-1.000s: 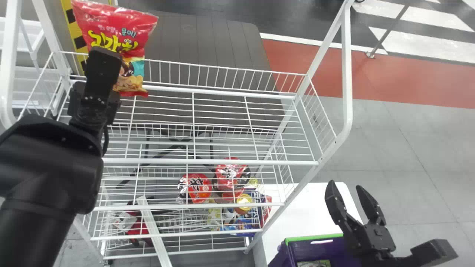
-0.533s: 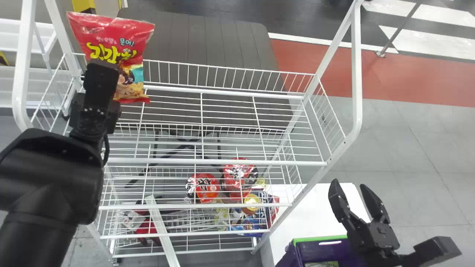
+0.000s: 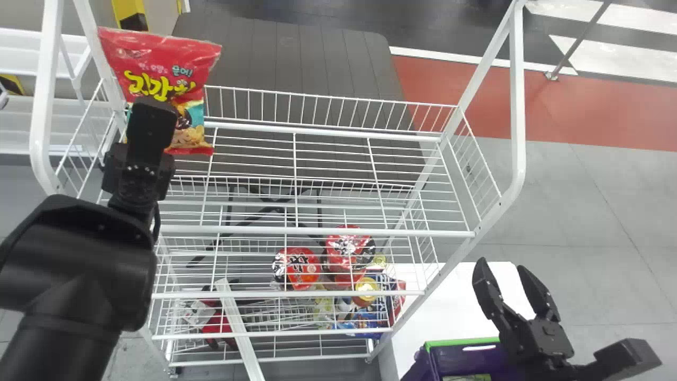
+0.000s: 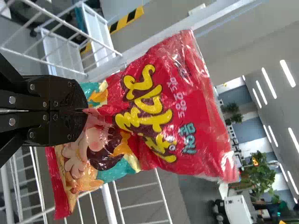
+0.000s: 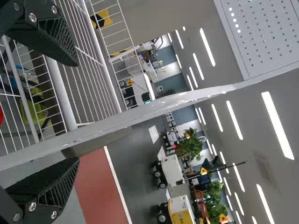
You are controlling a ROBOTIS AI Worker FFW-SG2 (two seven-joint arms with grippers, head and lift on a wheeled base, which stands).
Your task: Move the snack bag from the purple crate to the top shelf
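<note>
One snack bag (image 3: 161,66) is in the upper left of the head view, over the left end of the top shelf (image 3: 328,231), held by the left gripper (image 3: 153,112). It overlaps a white post (image 3: 87,18); a swing to that side might push it outside the shelf. At lower right, the right gripper (image 3: 501,266) has its jaws apart, near the purple crate (image 3: 460,342) and the white tabletop (image 3: 439,312).

In the left wrist view, the jaws are clamped on the bag's lower part, so its larger part stands free. If the lower edge catches on a wire, the bag may turn or slip out.

In the right wrist view, the empty jaws are apart at the left edge; a white bar (image 5: 140,113) passes beyond them. A careless move could knock it.
</note>
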